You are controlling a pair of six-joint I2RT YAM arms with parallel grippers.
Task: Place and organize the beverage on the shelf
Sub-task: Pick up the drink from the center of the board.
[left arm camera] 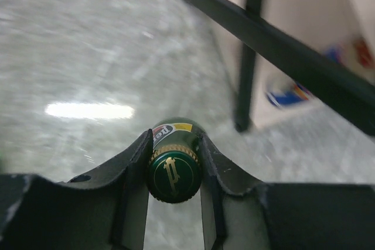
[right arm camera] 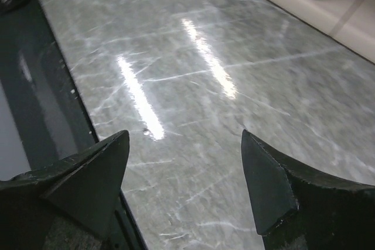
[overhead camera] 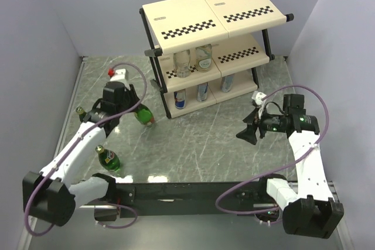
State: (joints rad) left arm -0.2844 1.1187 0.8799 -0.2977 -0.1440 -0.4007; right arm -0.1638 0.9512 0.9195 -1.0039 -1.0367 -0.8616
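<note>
In the left wrist view my left gripper (left arm camera: 174,140) is shut on the neck of a green glass bottle (left arm camera: 173,171), just below its green cap. From above, that bottle (overhead camera: 144,115) leans beside the shelf's left leg, with the left gripper (overhead camera: 135,111) on it. A second green bottle (overhead camera: 109,159) stands nearer the arm bases. The cap of a third (overhead camera: 78,110) shows behind the left arm. The shelf (overhead camera: 211,13) holds two clear bottles (overhead camera: 183,62) on its middle tier and three cans (overhead camera: 202,91) on the bottom tier. My right gripper (overhead camera: 249,130) (right arm camera: 184,136) is open and empty above the table.
The marble tabletop (overhead camera: 199,144) runs between grey walls at the left, right and back. The shelf's black leg (left arm camera: 245,68) and crossbar (left arm camera: 293,57) stand close ahead of the held bottle. A black rail (overhead camera: 176,194) lines the near edge between the arm bases.
</note>
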